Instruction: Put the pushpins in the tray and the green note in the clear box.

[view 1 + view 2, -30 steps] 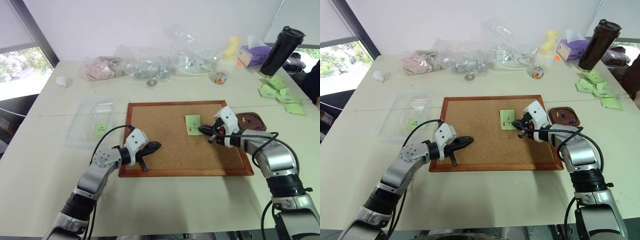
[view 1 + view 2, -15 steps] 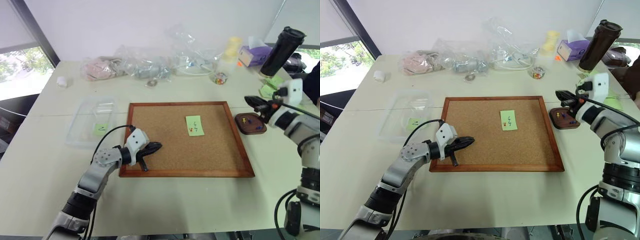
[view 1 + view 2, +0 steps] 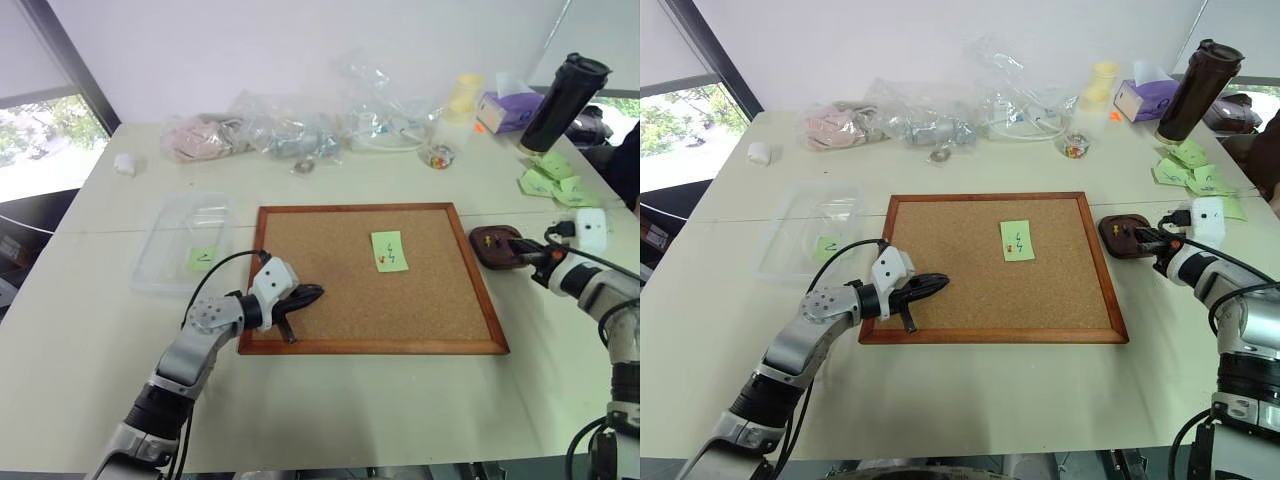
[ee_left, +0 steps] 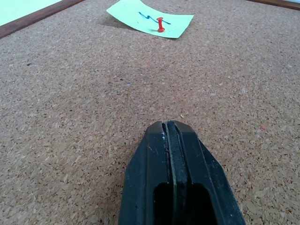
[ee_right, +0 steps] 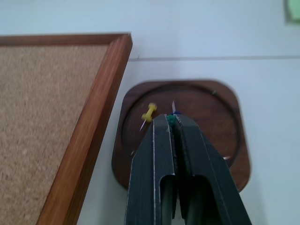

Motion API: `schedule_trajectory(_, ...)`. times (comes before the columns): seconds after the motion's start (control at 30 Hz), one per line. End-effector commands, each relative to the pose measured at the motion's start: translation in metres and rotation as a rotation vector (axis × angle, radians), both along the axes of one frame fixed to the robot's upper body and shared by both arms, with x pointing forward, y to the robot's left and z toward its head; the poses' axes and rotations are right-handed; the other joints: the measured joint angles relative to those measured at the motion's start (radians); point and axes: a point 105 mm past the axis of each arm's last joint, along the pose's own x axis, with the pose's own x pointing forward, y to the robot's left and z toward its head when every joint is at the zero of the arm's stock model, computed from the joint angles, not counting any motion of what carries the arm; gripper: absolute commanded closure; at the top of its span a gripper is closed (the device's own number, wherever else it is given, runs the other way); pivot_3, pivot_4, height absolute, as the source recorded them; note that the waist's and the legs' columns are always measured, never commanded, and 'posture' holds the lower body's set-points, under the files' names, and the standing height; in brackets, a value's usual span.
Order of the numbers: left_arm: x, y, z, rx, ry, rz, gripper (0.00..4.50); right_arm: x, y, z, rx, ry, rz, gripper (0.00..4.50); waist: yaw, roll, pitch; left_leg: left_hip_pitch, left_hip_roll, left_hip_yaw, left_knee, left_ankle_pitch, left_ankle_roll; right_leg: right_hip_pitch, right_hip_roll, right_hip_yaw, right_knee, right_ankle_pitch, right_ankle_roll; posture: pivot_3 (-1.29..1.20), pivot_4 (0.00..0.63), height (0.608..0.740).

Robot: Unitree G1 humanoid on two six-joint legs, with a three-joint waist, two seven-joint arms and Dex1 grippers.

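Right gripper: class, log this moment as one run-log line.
right gripper: shut on green pushpin, over tray | left gripper: shut, on corkboard | green note: pinned

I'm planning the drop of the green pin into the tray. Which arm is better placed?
Right: the right gripper pinches a green pushpin directly over the tray; the left gripper rests shut on the corkboard.

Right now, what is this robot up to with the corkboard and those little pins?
It is clearing pins off a wood-framed corkboard. Its right pincer hangs over the small dark brown tray beside the board, shut on a tiny green-headed pushpin; a yellow pin already lies in the tray. One light green paper note is on the board, fixed by a red pin. The left pincer rests shut and empty on the cork.
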Motion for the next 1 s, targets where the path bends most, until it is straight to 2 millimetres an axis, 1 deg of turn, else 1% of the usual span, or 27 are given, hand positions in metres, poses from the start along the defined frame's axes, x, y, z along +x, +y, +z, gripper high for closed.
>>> schedule_trajectory(0.03,-0.011,0.003,-0.028,0.059,0.1,-0.007,4.5,0.002,0.002,0.006,-0.011,-0.033,0.005,4.43,-0.001,0.0,0.0,0.0,0.0,0.0,0.0,0.0,0.0,0.0,0.0,0.0,0.0,0.0,0.0,0.0,0.15,0.74)
schedule_trajectory(0.2,-0.011,0.004,-0.027,0.059,0.101,-0.003,4.5,0.0,0.005,0.0,-0.011,-0.012,0.023,4.43,-0.001,0.0,0.0,0.0,0.0,0.0,0.0,0.0,0.0,0.0,0.0,0.0,0.0,0.0,0.0,0.0,0.15,0.74)
schedule_trajectory(0.4,-0.012,0.007,-0.028,0.065,0.103,0.003,4.5,0.0,0.006,-0.001,-0.003,-0.008,0.038,4.43,-0.003,0.0,0.0,0.0,0.0,0.0,0.0,0.0,0.0,0.0,0.0,0.0,0.0,0.0,0.0,0.0,0.15,0.74)
schedule_trajectory(0.47,-0.012,0.006,-0.028,0.065,0.101,0.003,4.5,0.002,0.006,0.0,-0.004,-0.019,0.032,3.89,-0.003,0.0,0.0,0.0,0.0,0.0,0.0,0.0,0.0,0.0,0.0,0.0,0.0,0.0,0.0,0.0,0.15,0.74)
schedule_trajectory(0.53,-0.011,0.006,-0.027,0.064,0.099,0.003,4.5,0.003,0.004,0.001,-0.008,-0.023,0.022,3.08,-0.003,0.0,0.0,0.0,0.0,0.0,0.0,0.0,0.0,0.0,0.0,0.0,0.0,0.0,0.0,0.0,0.15,0.74)
schedule_trajectory(0.63,-0.011,0.005,-0.027,0.063,0.097,0.003,4.5,0.004,0.004,0.003,-0.009,-0.026,0.025,1.59,-0.003,0.0,0.0,0.0,0.0,0.0,0.0,0.0,0.0,-0.001,0.0,0.0,0.0,0.0,0.0,0.0,0.15,0.74)
schedule_trajectory(0.77,-0.011,0.005,-0.027,0.063,0.096,0.002,4.5,0.004,0.001,0.004,-0.014,-0.031,0.017,1.59,-0.002,0.001,0.0,0.0,0.0,0.0,0.0,0.0,0.0,-0.001,0.0,0.0,0.0,0.0,0.0,0.0,0.15,0.74)
schedule_trajectory(0.87,-0.011,0.004,-0.027,0.062,0.097,0.0,4.5,0.004,0.003,0.01,-0.008,-0.052,0.027,1.59,-0.002,0.001,0.0,0.0,0.0,0.0,0.0,0.0,0.0,-0.001,0.0,0.0,0.0,0.0,0.0,0.0,0.15,0.74)
schedule_trajectory(0.97,-0.011,0.004,-0.027,0.061,0.097,-0.001,4.5,0.005,0.015,0.024,0.011,-0.092,0.079,1.59,-0.003,0.001,0.0,0.0,0.0,0.0,0.0,0.0,0.0,-0.001,0.0,0.0,0.0,0.0,0.0,0.0,0.15,0.74)
schedule_trajectory(1.0,-0.011,0.004,-0.027,0.061,0.097,-0.001,4.5,0.005,0.025,0.032,0.017,-0.113,0.124,1.59,-0.003,0.001,-0.001,0.0,0.0,0.0,0.0,0.0,0.0,-0.001,0.0,0.0,0.0,0.0,0.0,0.0,0.15,0.74)
